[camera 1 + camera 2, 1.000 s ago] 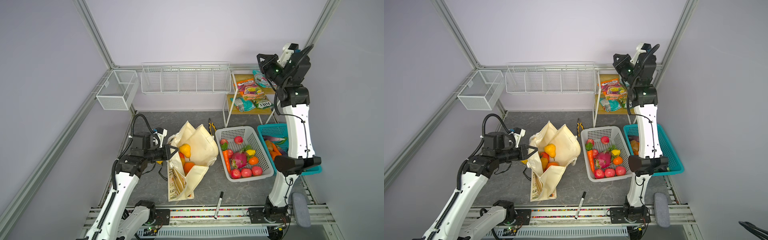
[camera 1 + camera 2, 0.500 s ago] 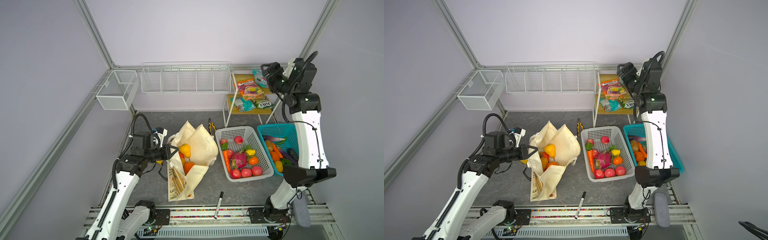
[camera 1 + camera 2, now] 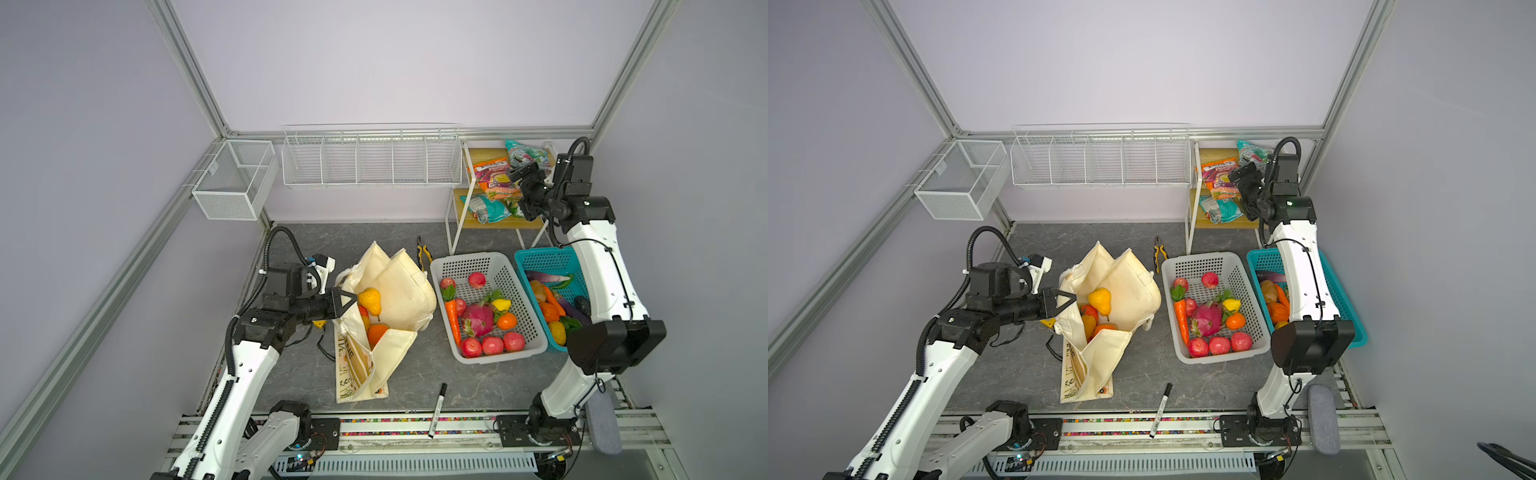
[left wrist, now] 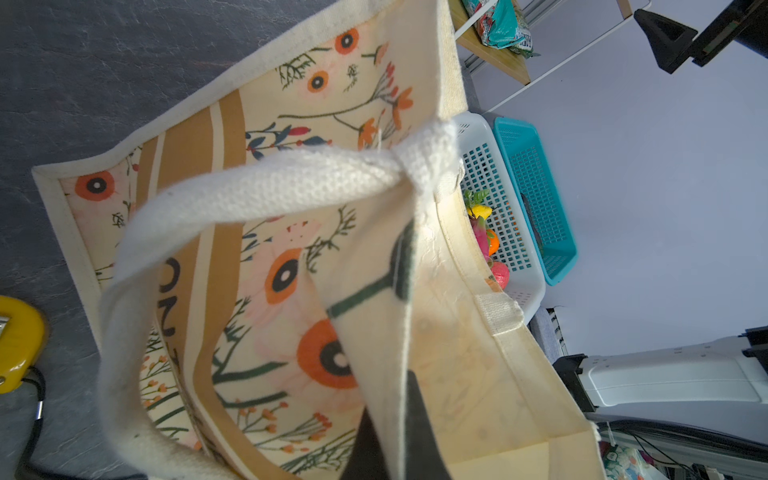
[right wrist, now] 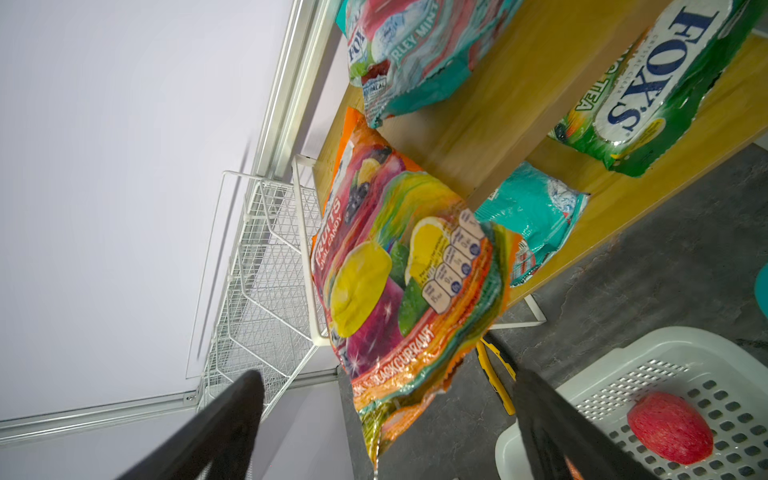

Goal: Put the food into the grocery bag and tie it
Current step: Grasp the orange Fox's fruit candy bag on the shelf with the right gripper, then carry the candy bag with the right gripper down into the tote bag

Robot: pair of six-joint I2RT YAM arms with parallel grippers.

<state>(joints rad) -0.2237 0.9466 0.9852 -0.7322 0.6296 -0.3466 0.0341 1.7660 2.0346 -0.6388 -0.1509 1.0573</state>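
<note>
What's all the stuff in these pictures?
cream floral canvas tote bag: one, cream, middle of floor
yellow toy pear: one, yellow, in the bag's mouth
white perforated plastic basket: one, white, right of bag
teal plastic basket: one, teal, far right
orange-purple snack packet: one, orange-purple, wooden shelf
yellow-handled pliers: one, yellow, floor behind white basket
black marker pen: one, black, front floor
left hand: one, black, shut on bag's rim
right hand: one, black, open near snack packet
</note>
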